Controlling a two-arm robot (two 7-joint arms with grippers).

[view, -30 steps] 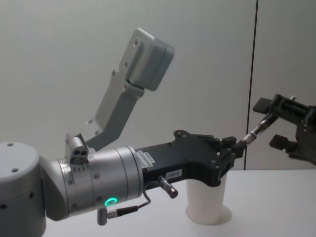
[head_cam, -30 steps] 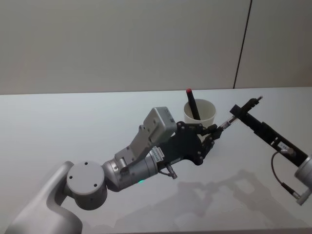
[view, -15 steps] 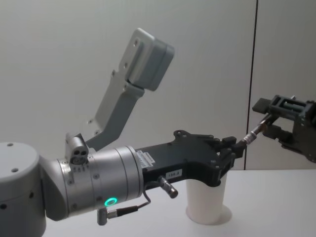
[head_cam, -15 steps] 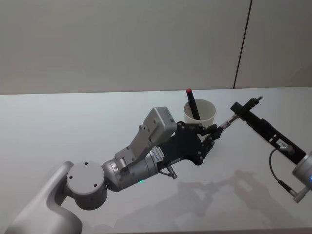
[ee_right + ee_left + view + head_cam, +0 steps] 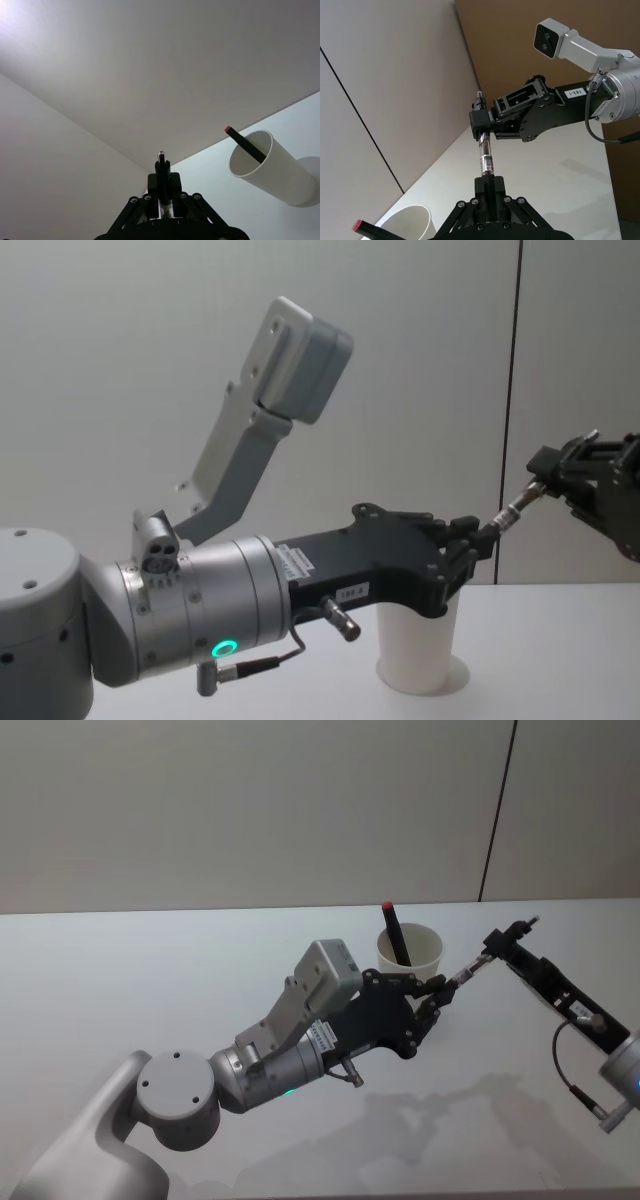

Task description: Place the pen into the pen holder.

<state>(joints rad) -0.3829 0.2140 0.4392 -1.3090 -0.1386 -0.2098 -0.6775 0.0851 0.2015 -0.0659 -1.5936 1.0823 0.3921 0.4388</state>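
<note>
Since a second ago, the right gripper [image 5: 497, 942] has turned and closed in on the far end of the pen [image 5: 468, 966]; its fingers, which stood apart around that end, now sit pinched on it in the left wrist view. Nothing else has shifted.

At the near end, the left gripper [image 5: 443, 988] holds the same pen, fingers narrowed onto the barrel, so the clear-bodied pen spans the gap between the two grippers, tilted upward from left gripper to right gripper. In the chest view it rises from the left fingertips [image 5: 484, 537] toward the right gripper [image 5: 545, 480].

Just beyond the left gripper, a little to its left side and lower, stands the pen holder [image 5: 410, 950], a white paper cup upright on the table [image 5: 120, 980]. The held pen passes beside the cup's rim rather than over its mouth. Inside the cup leans another pen [image 5: 394, 935], dark with a red tip, poking above the rim.
</note>
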